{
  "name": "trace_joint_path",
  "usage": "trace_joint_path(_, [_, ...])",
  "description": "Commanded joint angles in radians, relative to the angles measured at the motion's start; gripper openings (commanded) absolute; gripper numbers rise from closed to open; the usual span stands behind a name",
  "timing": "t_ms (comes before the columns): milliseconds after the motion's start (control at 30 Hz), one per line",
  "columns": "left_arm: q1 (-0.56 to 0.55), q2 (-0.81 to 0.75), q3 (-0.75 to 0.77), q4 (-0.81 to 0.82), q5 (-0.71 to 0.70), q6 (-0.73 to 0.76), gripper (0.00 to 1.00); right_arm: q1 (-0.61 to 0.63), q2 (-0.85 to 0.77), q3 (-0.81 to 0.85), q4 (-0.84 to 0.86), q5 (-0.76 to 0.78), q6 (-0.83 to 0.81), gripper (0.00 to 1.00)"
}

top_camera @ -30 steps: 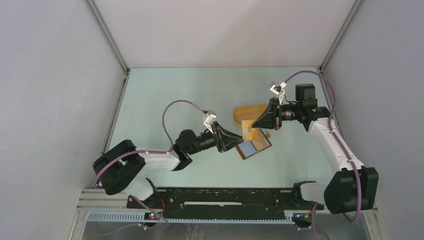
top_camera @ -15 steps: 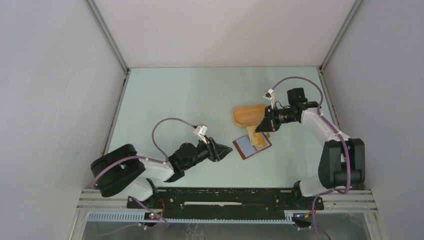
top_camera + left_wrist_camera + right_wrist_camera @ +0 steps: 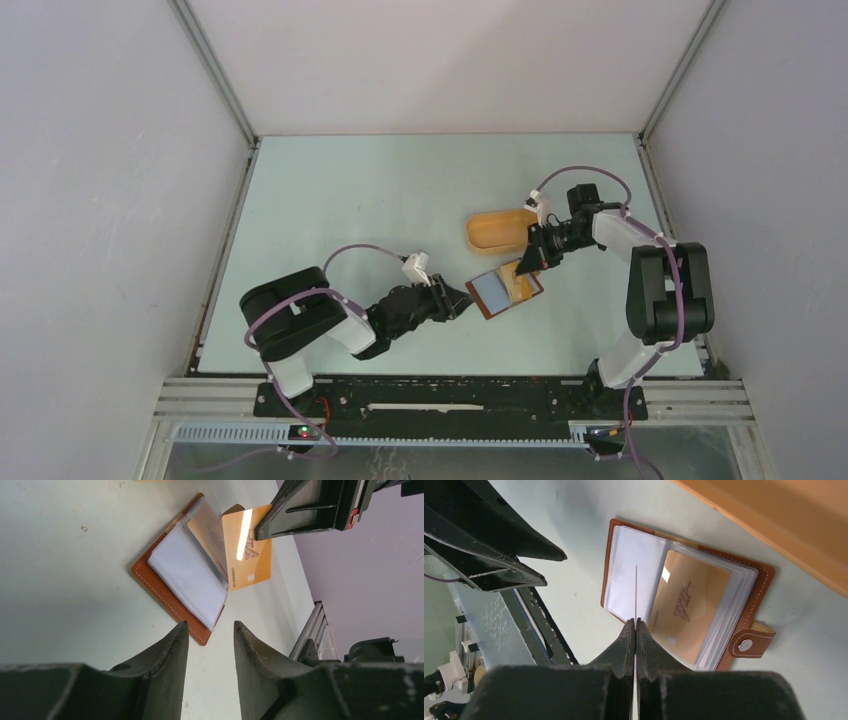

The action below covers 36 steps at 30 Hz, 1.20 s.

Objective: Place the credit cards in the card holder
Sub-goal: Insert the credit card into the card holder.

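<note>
The card holder [image 3: 497,304] lies open on the table, a brown leather wallet with clear sleeves; it also shows in the left wrist view [image 3: 170,609] and the right wrist view [image 3: 610,550]. A gold card [image 3: 686,605] sits in a sleeve on its right half. My right gripper [image 3: 523,267] [image 3: 635,622] is shut on another gold card [image 3: 247,550], held on edge just above the open sleeves. That card shows only as a thin line [image 3: 636,592] in the right wrist view. My left gripper [image 3: 463,300] [image 3: 210,625] is open and empty, low at the holder's left edge.
The orange-yellow oval tray [image 3: 495,230] [image 3: 784,525] lies just behind the holder. The holder's snap flap [image 3: 749,642] sticks out on its right side. The two grippers face each other across the holder, close together.
My left gripper came down, opened wider, and now sits low beside the holder. My right gripper has come down and nearer with the card, over the open sleeves.
</note>
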Motion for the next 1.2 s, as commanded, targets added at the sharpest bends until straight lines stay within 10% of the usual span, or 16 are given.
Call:
trace_joint_path(0, [-0.014,0.025,0.058,-0.017,-0.059,-0.046,0.43,-0.004,0.011,0.035,0.03,0.016,0.014,0.0])
trace_joint_path(1167, [-0.04,0.117,0.172,-0.209,-0.097,-0.075,0.39,-0.012,0.176,0.068,0.065,-0.036,0.202,0.0])
